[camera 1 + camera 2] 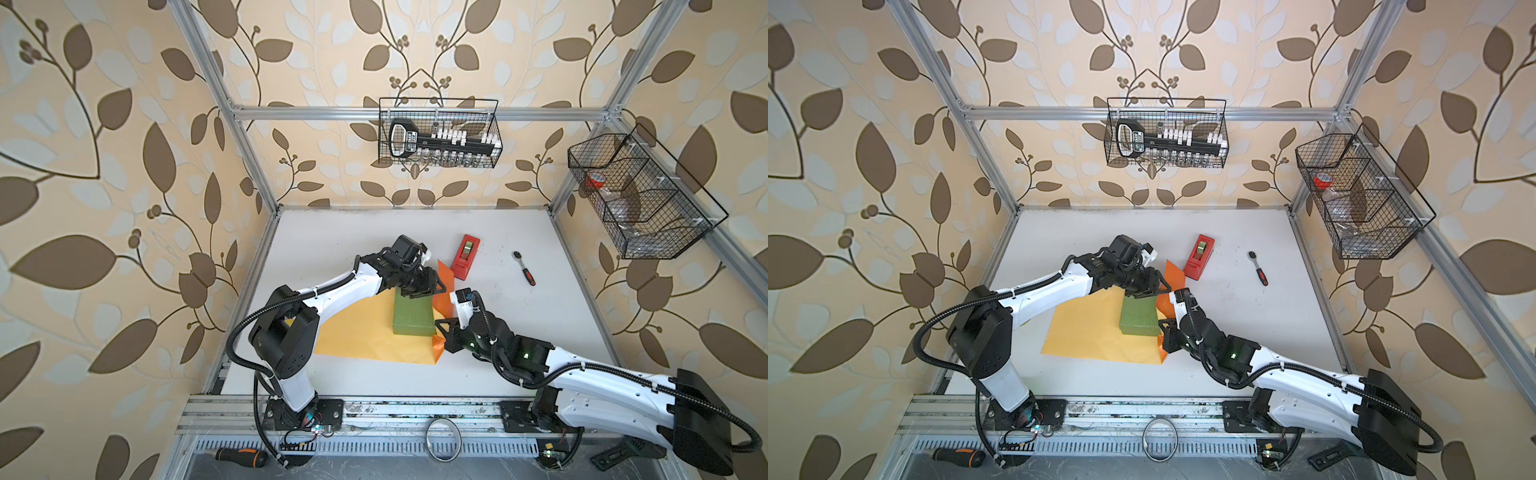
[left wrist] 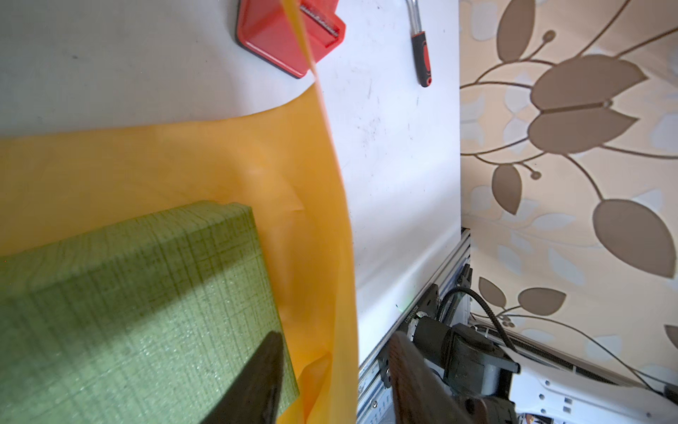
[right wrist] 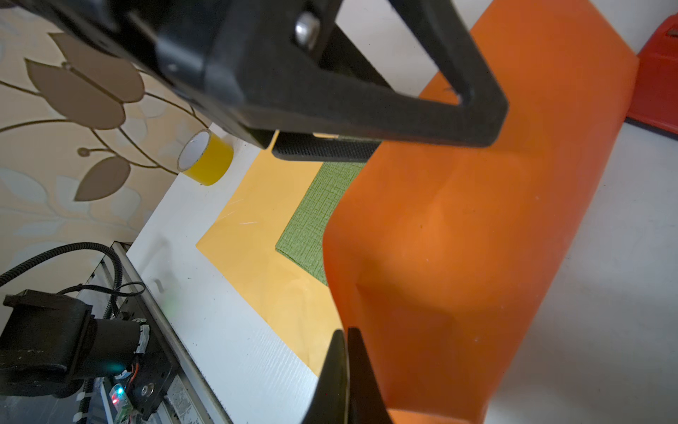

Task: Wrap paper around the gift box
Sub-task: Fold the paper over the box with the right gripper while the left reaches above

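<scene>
The green gift box lies on the pale yellow side of the paper. Along the box's right side the sheet is lifted into a standing flap, its orange side facing outward. My right gripper is shut on the flap's near edge, by the box's near right corner. My left gripper hovers over the box's far right corner, open. One of its fingers is over the box lid, its partner is outside the flap, and the paper stands between them, unpinched.
A red tape dispenser and a ratchet wrench lie beyond the box to the right. A yellow tape roll sits by the left wall. Wire baskets hang on the back and right walls.
</scene>
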